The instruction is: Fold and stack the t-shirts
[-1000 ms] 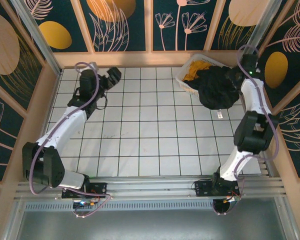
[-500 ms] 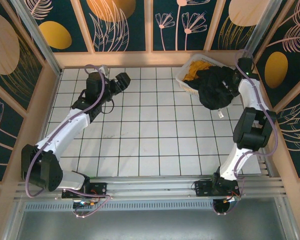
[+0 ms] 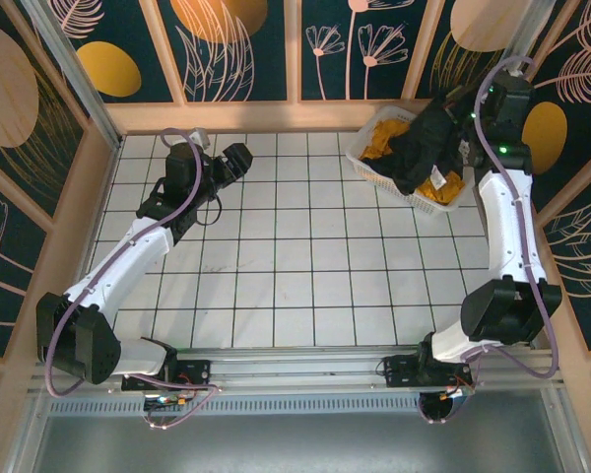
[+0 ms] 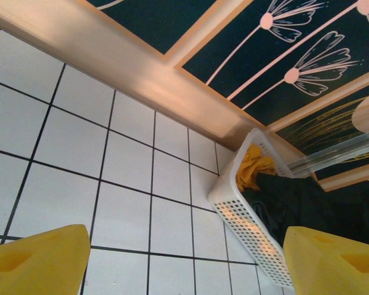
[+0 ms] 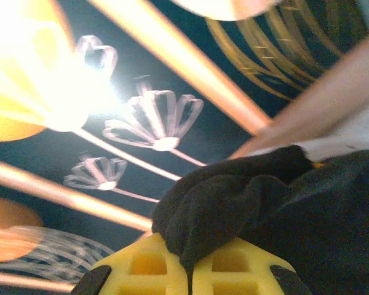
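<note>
Nearby: flower-patterned wall panels point(image 3: 295, 49) rose just behind the basket point(image 3: 370, 173), with the tiled tabletop point(image 3: 295, 256) between the arms.
Container: white plastic lattice basket, far right corner, held the mustard-yellow t-shirt point(image 3: 386, 136).
Cloth: black t-shirt point(image 3: 424, 148) hung soft and bunched over the basket.
Right jaws: right gripper point(image 5: 189, 265) was closed, pinching black cloth.
Left jaws: left gripper point(image 3: 234, 158) stood wide, gripping nothing.

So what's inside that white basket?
A mustard-yellow t-shirt lies in the white lattice basket, with a black t-shirt bunched on top of it. Whatever lies beneath the cloth is covered.
</note>
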{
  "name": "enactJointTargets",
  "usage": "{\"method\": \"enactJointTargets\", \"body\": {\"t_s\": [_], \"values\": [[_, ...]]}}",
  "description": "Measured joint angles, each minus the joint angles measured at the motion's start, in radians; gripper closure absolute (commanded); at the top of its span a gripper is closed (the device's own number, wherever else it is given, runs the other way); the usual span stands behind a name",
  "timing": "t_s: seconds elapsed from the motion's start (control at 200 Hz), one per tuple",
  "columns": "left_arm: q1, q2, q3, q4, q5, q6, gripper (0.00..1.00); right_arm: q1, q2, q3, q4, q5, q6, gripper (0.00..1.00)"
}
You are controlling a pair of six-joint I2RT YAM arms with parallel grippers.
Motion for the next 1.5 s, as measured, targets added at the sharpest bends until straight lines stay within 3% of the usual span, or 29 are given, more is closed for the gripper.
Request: {"method": "enactJointTargets", "body": {"t_s": [0.175, 0.44, 0.601, 0.746, 0.896, 0.941, 1.076, 1.176, 1.366, 1.501], "values": [[0.000, 0.000, 0.001, -0.045, -0.058, 0.005, 0.17, 0.166, -0.003, 0.138, 0.089, 0.013, -0.034, 1.00], [0.000, -0.044, 0.037, -0.187, -0.246, 0.027, 0.16, 0.525, 0.009, 0.284, 0.226, 0.058, -0.105, 1.00], [0.000, -0.121, 0.069, -0.291, -0.417, 0.026, 0.15, 0.708, 0.126, 0.308, 0.266, 0.034, -0.128, 1.00], [0.000, -0.231, 0.074, -0.378, -0.586, 0.019, 0.15, 0.829, 0.332, 0.309, 0.210, -0.084, -0.161, 1.00], [0.000, -0.334, 0.060, -0.407, -0.668, 0.018, 0.12, 0.935, 0.560, 0.313, 0.040, -0.275, -0.223, 0.50], [0.000, -0.349, 0.050, -0.417, -0.669, 0.017, 0.12, 0.959, 0.595, 0.299, -0.014, -0.308, -0.252, 0.41], [0.007, -0.338, -0.003, -0.460, -0.630, -0.013, 0.10, 0.944, 0.533, 0.154, -0.056, -0.304, -0.276, 0.40], [0.041, -0.296, -0.063, -0.485, -0.538, -0.041, 0.08, 0.831, 0.430, 0.047, -0.083, -0.208, -0.251, 0.44], [0.203, -0.190, -0.204, -0.494, -0.303, -0.095, 0.05, 0.586, 0.314, -0.114, -0.134, 0.049, -0.184, 0.48], [0.310, -0.121, -0.267, -0.491, -0.185, -0.105, 0.05, 0.556, 0.310, -0.238, -0.183, 0.116, -0.152, 0.48]]}}
